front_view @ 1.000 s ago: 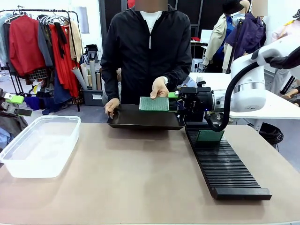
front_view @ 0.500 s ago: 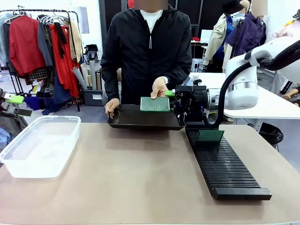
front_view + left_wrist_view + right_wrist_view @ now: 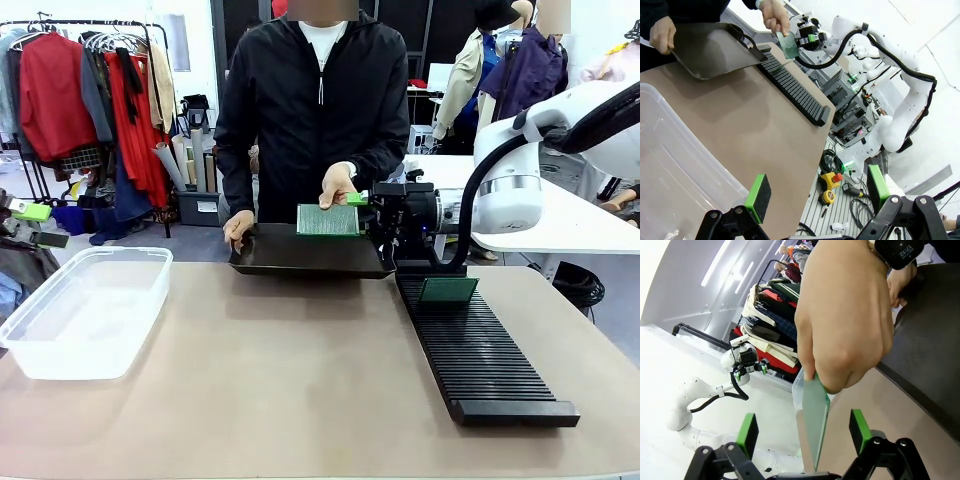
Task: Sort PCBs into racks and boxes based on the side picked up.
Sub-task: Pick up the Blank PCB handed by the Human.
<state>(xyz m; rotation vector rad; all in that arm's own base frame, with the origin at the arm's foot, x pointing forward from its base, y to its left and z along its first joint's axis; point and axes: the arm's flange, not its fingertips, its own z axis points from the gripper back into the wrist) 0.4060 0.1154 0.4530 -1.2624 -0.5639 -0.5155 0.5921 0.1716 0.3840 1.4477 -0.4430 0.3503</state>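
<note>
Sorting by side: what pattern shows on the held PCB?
The PCB shows a green dotted grid, best in front view.

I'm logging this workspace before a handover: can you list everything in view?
thin green circuit boards: two, green; one in the person's hand, one upright in the rack.
long black slotted rack: one, black, right side of brown table.
clear plastic tub: one, translucent, table's left side.
shallow dark tray: one, black, table's far edge.
person's hands: two; one pinches the board, the other grips the tray.
left gripper: one, black, green pads, open, by tub.
right gripper: one, open around the held board.
</note>
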